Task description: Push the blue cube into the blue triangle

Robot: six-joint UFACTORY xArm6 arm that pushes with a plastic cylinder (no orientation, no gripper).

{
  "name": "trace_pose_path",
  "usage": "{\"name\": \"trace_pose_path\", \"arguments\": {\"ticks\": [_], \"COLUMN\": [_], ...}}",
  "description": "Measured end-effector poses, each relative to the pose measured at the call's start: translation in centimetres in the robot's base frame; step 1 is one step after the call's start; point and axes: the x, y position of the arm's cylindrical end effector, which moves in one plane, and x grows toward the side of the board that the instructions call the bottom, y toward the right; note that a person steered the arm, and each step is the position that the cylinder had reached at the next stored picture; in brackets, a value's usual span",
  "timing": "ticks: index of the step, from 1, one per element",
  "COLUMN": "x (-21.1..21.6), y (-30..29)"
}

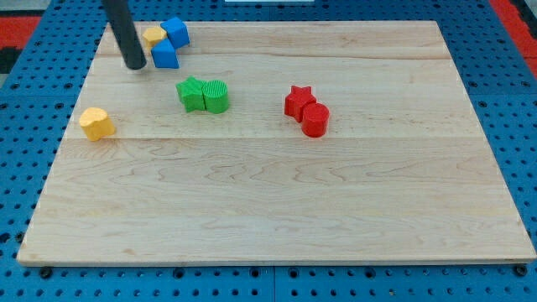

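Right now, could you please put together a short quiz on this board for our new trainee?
1. True or false: the red star and the red cylinder touch.
2. Which block lies alone near the view's left edge? A) green B) yellow heart-like block C) red
3. Fill in: my tip sits just to the view's ___ of the lower blue block.

Key: 1 true. 2 B. 3 left. The other blue block and a second yellow block cluster at the view's top left; the two green blocks sit together.
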Motion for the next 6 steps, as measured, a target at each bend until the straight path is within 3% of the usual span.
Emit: {"name": "trace_pose_path", "arguments": {"ticks": [1,2,3,4,5,6], "x": [-0.7,1.2,1.5,1.3,-3.8,-7.7], "y": [3.5,14.8,14.3,1.1,-3.7,-0.9]}}
